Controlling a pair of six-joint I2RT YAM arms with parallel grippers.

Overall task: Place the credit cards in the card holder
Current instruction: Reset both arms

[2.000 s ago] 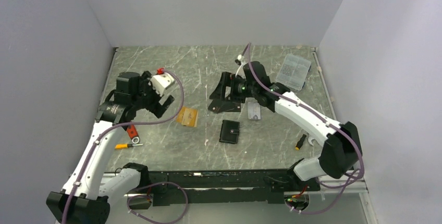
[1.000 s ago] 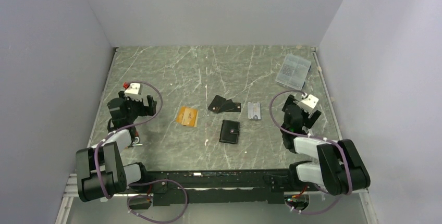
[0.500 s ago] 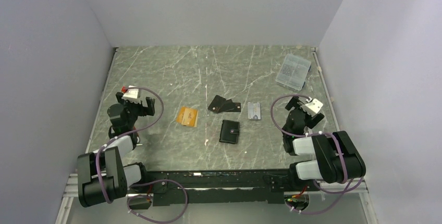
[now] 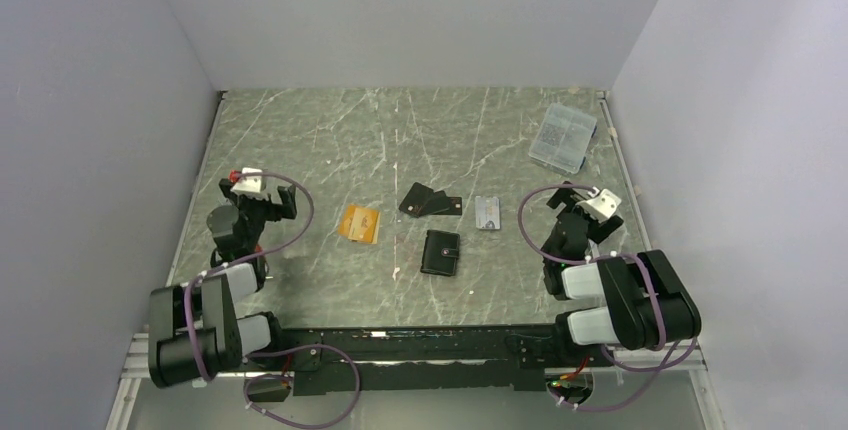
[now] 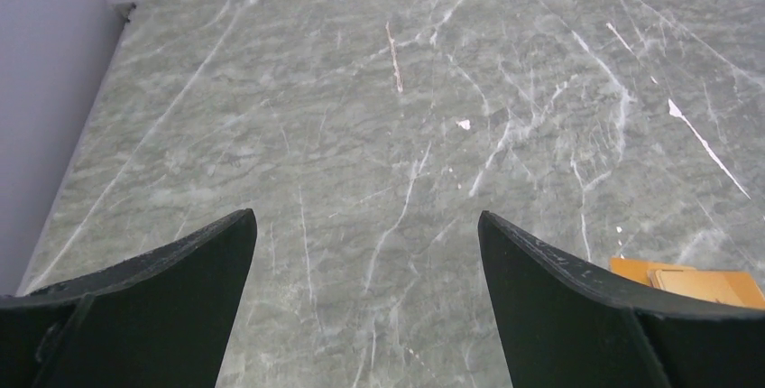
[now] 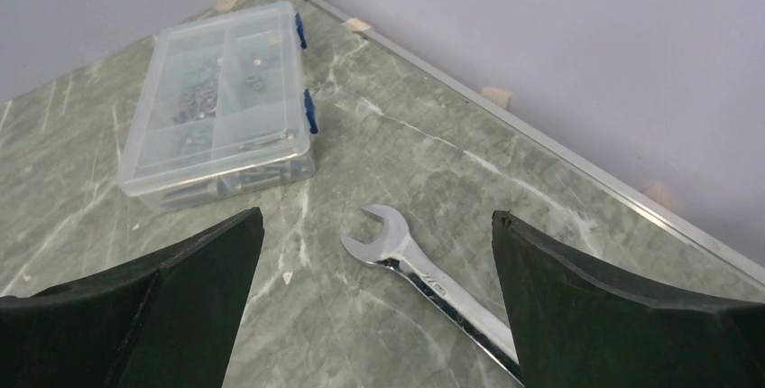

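The credit cards lie mid-table: two overlapping orange-gold cards [image 4: 361, 222], three overlapping black cards [image 4: 430, 201] and a silver-grey card [image 4: 488, 212]. The card holder [image 4: 441, 252], a black snap wallet, lies shut just in front of them. My left gripper [image 4: 262, 205] is folded back at the left edge, open and empty [image 5: 365, 217]; a corner of the orange-gold cards [image 5: 695, 281] peeks past its right finger. My right gripper [image 4: 578, 212] is folded back at the right side, open and empty [image 6: 377, 217], apart from every card.
A clear plastic box [image 4: 563, 136] of small parts sits at the back right, also in the right wrist view [image 6: 221, 104]. A silver wrench [image 6: 424, 275] lies on the marble below the right gripper. Walls close in the left, back and right.
Both arms have pulled back from the middle of the table and folded near their bases. In the last half second both grippers drifted slightly. Cards and holder have not moved.
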